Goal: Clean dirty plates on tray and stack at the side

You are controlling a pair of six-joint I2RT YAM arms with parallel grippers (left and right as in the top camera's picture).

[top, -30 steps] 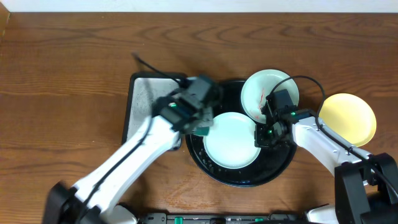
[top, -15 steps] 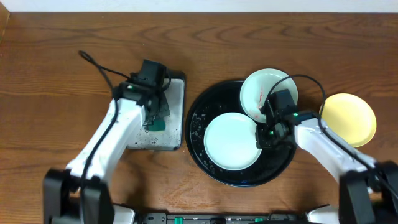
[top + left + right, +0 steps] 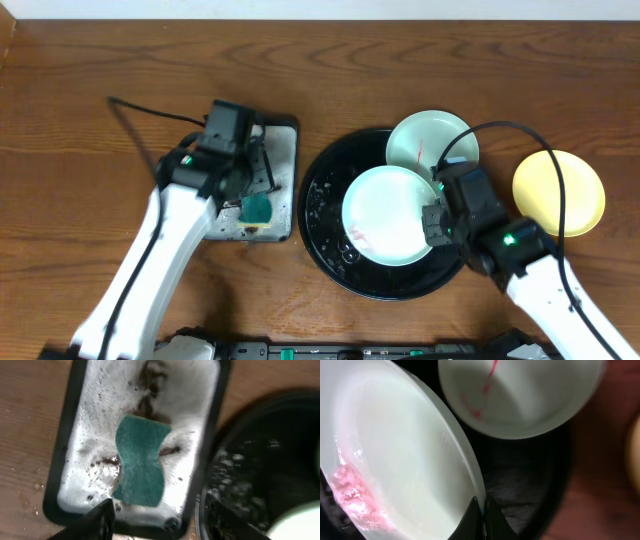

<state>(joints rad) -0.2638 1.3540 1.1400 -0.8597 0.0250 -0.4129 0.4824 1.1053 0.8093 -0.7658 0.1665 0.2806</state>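
Note:
My right gripper (image 3: 433,222) (image 3: 481,510) is shut on the right rim of a pale mint plate (image 3: 388,215) (image 3: 395,455). That plate is tilted above the round black tray (image 3: 325,235) (image 3: 520,485), and pink watery residue sits at its low edge. A second mint plate (image 3: 432,140) (image 3: 520,395) with a red smear lies at the tray's far right. The yellow plate (image 3: 558,192) rests on the table to the right. My left gripper (image 3: 250,185) (image 3: 160,525) hangs open over a green sponge (image 3: 257,208) (image 3: 141,460), which lies loose on a wet tray.
The sponge's grey rectangular tray (image 3: 285,150) (image 3: 65,460), wet with dark stains and flecks, stands just left of the black tray. Cables run from both wrists. Bare wooden table (image 3: 100,80) lies to the left and along the back.
My left arm swung from the black tray to the grey tray, opened and let the sponge go. My right gripper raised and tilted the mint plate, shifting it right.

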